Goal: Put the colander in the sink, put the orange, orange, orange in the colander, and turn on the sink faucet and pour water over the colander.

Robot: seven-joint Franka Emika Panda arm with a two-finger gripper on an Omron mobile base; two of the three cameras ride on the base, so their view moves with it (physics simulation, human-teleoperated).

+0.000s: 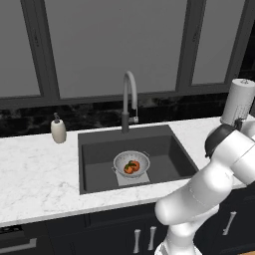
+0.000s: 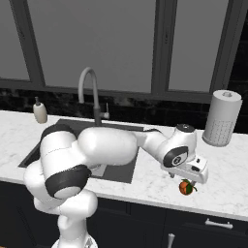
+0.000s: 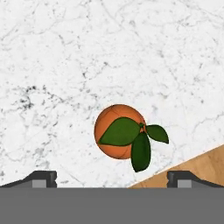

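Pincer [image 3: 112, 179]: released, jaws wide — tips at the hand view's bottom edge
Orange [image 3: 120, 131]: on the marble bench [image 3: 65, 65], frame centre, just above and between the tips; untouched
Colander [image 1: 131, 163]: in the sink [image 1: 99, 164] — fruit inside

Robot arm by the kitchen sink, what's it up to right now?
The white arm hangs its open pincer over a small round orange fruit with green leaves lying on the white marble counter right of the dark grey rectangular sink, not gripping it. The shiny round metal colander already sits in the sink with orange fruit inside; how many pieces, I cannot tell. The tall grey gooseneck faucet shows no water running.
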